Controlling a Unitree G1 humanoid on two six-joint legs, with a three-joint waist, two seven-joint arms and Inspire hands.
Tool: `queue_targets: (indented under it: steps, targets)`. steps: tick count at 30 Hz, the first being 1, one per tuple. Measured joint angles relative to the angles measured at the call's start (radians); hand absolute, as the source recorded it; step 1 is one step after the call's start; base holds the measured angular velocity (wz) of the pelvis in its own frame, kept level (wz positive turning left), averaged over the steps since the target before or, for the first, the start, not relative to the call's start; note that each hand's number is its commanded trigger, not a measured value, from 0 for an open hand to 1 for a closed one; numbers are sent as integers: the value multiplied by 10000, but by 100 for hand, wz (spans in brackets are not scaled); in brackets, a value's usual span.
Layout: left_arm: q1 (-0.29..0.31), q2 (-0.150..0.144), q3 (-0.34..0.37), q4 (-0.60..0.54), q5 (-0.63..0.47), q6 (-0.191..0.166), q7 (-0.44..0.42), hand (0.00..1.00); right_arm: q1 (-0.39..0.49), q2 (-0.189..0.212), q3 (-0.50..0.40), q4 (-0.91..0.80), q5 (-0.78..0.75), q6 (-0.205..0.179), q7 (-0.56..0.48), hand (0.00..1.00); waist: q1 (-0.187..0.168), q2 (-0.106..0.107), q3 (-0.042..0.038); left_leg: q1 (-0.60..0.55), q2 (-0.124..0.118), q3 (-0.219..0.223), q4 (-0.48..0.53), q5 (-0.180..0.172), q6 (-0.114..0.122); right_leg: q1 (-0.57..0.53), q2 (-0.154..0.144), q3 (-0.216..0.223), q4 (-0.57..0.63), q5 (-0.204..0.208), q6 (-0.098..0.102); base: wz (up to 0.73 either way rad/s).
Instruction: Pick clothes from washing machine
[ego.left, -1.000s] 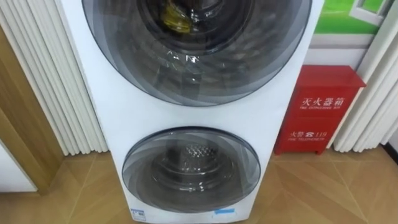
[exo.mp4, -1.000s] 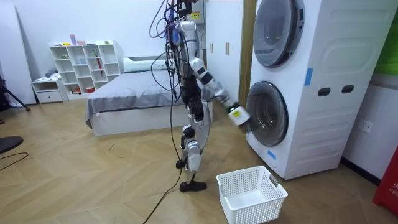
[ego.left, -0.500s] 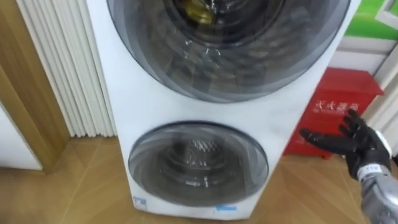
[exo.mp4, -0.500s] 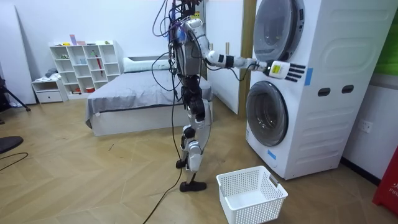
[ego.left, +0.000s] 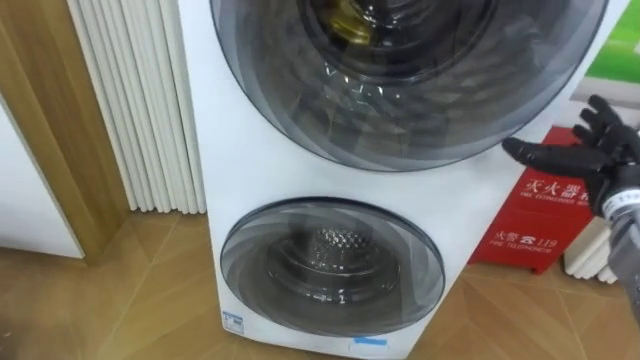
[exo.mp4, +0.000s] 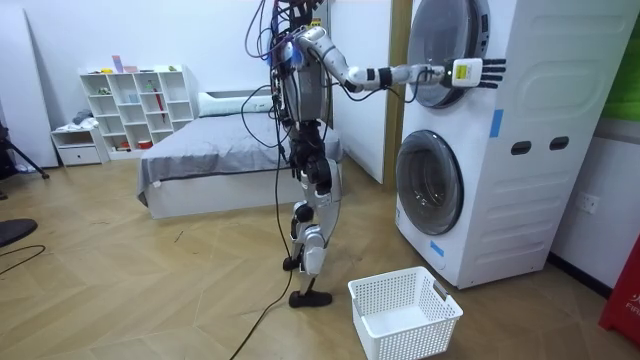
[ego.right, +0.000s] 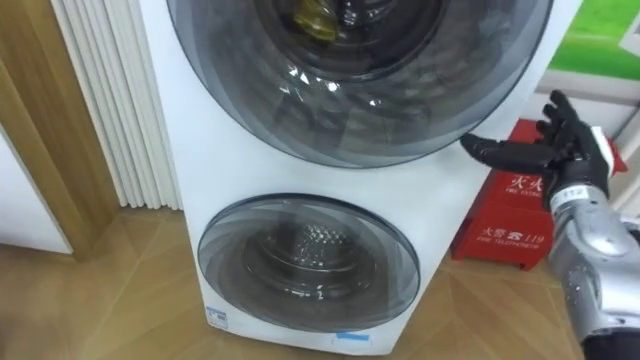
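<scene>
A tall white washing machine with two stacked drums stood against the wall. Each drum sat behind a round, dark smoked-glass door. The robot stood upright on the pale wooden floor, facing the machine, with its right arm stretched out at shoulder height.

The black right hand was held just beside the lower right rim of the large upper door. Its fingers were spread and straight, grasping nothing. One fingertip pointed towards the door's edge, but I could not tell whether it touched. The upper door looked closed.

Behind the upper door's glass, near the top, lay a crumpled yellowish piece of clothing, inside the drum. The smaller lower door was shut, and the perforated metal back of its drum showed through the glass.

On the floor to the robot's right of the machine stood a red metal box. To the robot's left hung a white ribbed panel, next to a light wooden frame. A white plastic lattice laundry basket sat on the floor in front of the machine, near the robot's feet.
</scene>
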Motion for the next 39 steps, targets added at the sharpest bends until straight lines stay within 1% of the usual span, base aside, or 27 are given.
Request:
queue_targets:
  steps: [5,12,17,19,21,22,23,24,29,35,39]
  targets:
    - [83,41,2,-354,70,1,-10,0,-397,-249,0,33,-68,102,-10,0,34,-15,8,-35,-4,-58,5,2,-1,-8,1,-25,-4,0,0,3]
    - [71,73,29,-354,58,-1,-152,0,-758,-249,16,27,-47,148,-17,0,60,-93,57,25,-6,-39,-11,2,0,45,1,-18,-10,0,0,-1]
    - [54,73,249,-354,66,-2,-170,0,-1161,-267,74,-47,-233,158,-230,0,28,-85,56,-84,-4,-12,7,3,-1,-89,1,17,-6,0,1,-2]
    - [69,77,377,-342,66,-2,-170,0,-1365,-364,286,-136,-409,247,-411,0,28,-89,54,-123,-1,52,-4,10,-3,-185,0,52,17,0,1,-11]
    - [60,79,511,-329,75,-7,-169,0,-1585,-637,400,-160,-442,293,-473,0,30,-90,53,-124,-1,93,-24,11,-2,-210,-2,63,18,0,1,-6]
    - [64,84,531,-329,79,-15,-169,0,-1687,-675,436,-169,-487,293,-490,0,28,-90,53,-118,-1,101,-24,11,-2,-210,-2,67,18,0,1,-5]
    - [60,105,532,-326,123,-16,-169,0,-1840,-808,653,-186,-550,303,-601,0,27,-97,49,-104,6,123,-24,11,-2,-209,-2,69,15,0,1,-4]
    - [54,114,530,-326,278,-34,-169,0,-1841,-894,752,-208,-547,304,-667,0,18,-110,39,-104,8,129,-26,11,-2,-207,-2,66,16,0,1,-4]
    - [-85,123,523,-358,293,-56,-167,0,-1843,-899,777,-878,-422,361,-956,0,29,-110,39,-126,18,195,-29,11,-2,-249,-4,5,14,0,0,-4]
    - [-304,247,490,-276,286,-58,-141,0,-1841,-900,1154,-1318,-426,448,-1272,0,32,-77,39,-105,22,262,-30,11,-2,-276,-2,41,14,0,1,-5]
    - [-378,264,231,-277,285,-57,-133,0,-1841,-899,1182,-1462,-425,457,-1319,0,47,-76,39,-85,23,307,-42,11,-2,-282,2,91,12,0,1,-2]
